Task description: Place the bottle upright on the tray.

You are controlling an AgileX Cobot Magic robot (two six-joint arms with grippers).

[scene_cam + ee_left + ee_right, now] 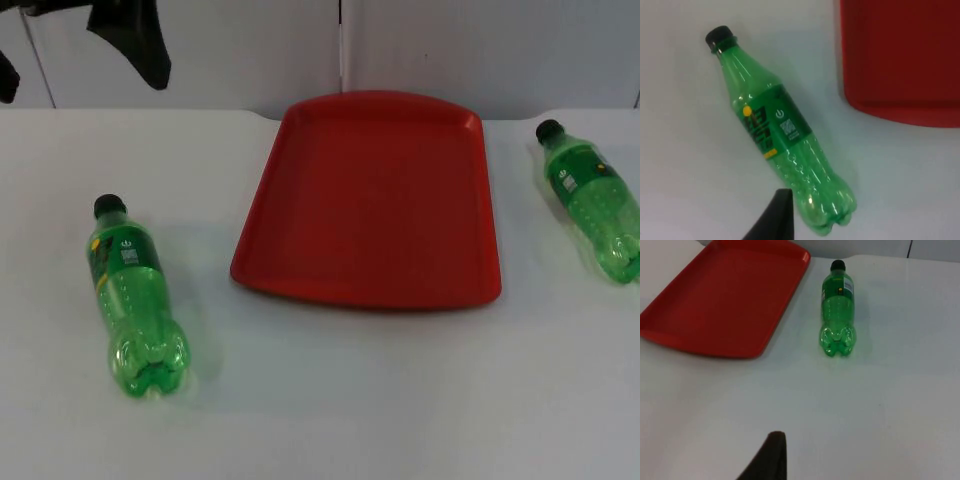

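Observation:
A green bottle [135, 295] with a black cap lies on its side at the table's left, cap toward the wall; the left wrist view looks down on this bottle [782, 135]. A second green bottle [592, 198] lies on its side at the top view's right edge, also seen from the right wrist [838, 307]. The red tray [370, 200] sits between them with nothing on it. My left gripper [130, 45] hangs high at the far left, apart from the left bottle. My right gripper [767, 457] is held well back from the right bottle, on its base side.
The grey partition wall [450, 45] runs right behind the tray's far rim. The right bottle lies close to the top view's right edge. Bare white table [350, 400] stretches in front of the tray and between it and each bottle.

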